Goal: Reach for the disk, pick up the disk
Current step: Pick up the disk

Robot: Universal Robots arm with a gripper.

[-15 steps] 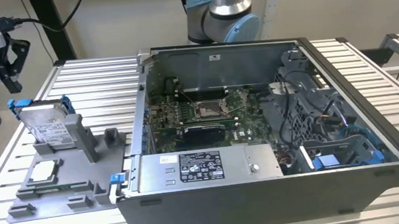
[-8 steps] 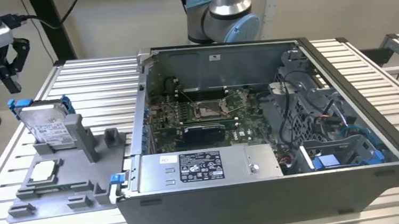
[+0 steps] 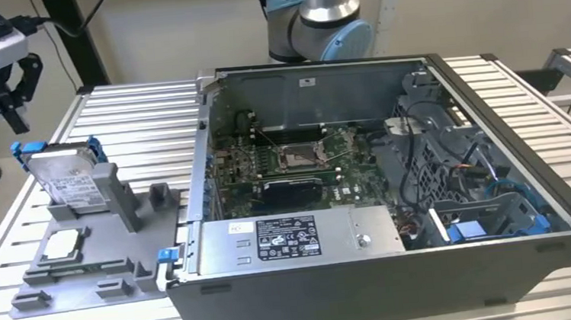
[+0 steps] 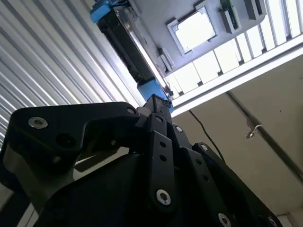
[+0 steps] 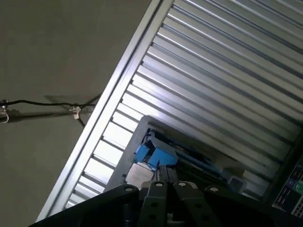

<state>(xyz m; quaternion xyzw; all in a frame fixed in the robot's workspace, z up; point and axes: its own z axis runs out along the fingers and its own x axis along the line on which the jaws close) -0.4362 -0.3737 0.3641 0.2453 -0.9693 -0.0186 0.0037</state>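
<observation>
On the grey moulded plastic holder point(image 3: 74, 261), towards the exterior view's left of the open black computer case point(image 3: 377, 283), the flat silver-grey metal disk point(image 3: 65, 181) stands on edge, tilted back. It has a white label on its face and a bright blue frame, and its top corners are free. Above it, not touching, hangs the black claw point(image 3: 10, 111), fingers pinched together on nothing, with bare slatted aluminium table point(image 3: 135, 118) beyond.

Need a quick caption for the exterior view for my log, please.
Gripper hovers above the blue-framed disk, which stands tilted in a grey holder beside the open computer case.
</observation>
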